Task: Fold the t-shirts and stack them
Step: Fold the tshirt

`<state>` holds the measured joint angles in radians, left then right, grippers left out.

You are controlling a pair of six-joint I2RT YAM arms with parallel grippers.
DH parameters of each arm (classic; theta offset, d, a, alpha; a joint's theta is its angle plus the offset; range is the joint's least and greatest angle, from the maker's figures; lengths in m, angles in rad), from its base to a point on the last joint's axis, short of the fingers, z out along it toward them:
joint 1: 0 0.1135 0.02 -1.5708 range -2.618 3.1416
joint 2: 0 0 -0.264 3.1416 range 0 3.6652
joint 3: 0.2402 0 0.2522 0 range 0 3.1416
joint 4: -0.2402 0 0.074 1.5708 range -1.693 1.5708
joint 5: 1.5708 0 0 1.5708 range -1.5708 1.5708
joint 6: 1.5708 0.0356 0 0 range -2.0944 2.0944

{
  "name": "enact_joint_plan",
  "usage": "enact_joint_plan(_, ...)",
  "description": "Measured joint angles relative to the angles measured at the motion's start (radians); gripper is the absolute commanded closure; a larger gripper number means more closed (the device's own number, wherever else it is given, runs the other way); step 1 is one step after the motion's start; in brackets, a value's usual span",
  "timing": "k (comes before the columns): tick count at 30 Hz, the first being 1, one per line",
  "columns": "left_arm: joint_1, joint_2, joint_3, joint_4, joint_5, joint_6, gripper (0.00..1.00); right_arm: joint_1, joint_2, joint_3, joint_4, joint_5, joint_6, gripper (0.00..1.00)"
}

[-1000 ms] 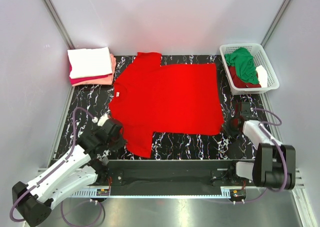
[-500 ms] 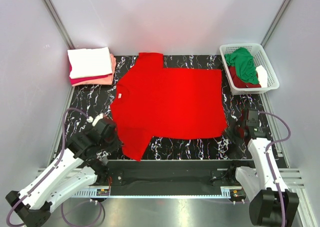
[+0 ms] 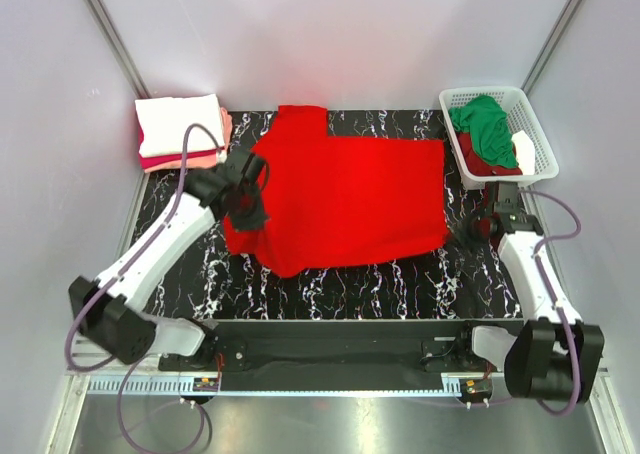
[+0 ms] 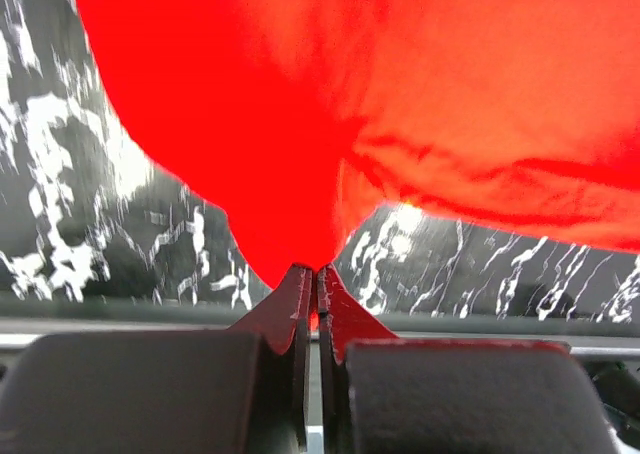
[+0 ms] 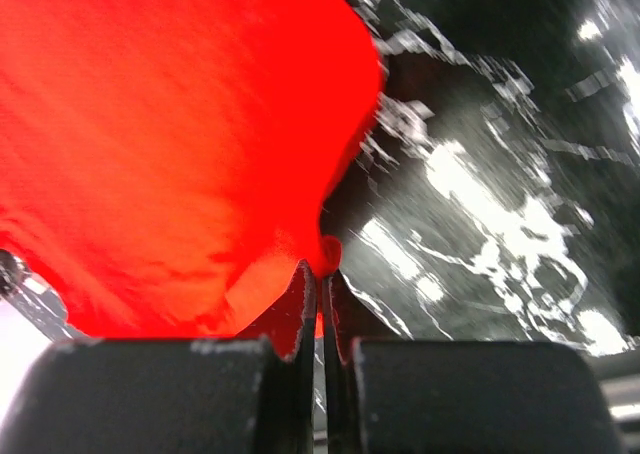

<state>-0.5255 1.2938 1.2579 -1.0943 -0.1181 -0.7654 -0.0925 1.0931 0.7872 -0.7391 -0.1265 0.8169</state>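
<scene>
counter (image 3: pixel 360 289), black with white veins, carries the bright red t-shirt (image 3: pixel 345 199) spread across its middle, left side bunched up. basket (image 3: pixel 545 146) at far right holds a green shirt (image 3: pixel 485 129). folded shirts (image 3: pixel 180 129) sit stacked far left. left hand (image 3: pixel 248 196) is clenched on the red cloth's left side, right hand (image 3: pixel 480 224) on its near right corner.
</scene>
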Motion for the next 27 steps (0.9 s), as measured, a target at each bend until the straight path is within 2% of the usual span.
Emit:
enact_joint_plan(6,0.084,0.186,0.251,-0.004,0.014,0.134,1.0,0.0,0.134,0.107,0.053,0.004,-0.028,1.0)
enact_joint_plan(15,0.192,0.41,0.507,-0.034,0.063,0.264,1.0,0.0,0.318,0.166,0.11,0.011,-0.051,1.0)
enact_joint_plan(27,0.245,0.633,0.718,-0.066,0.093,0.322,1.0,0.0,0.496,0.275,0.147,0.031,-0.054,1.0)
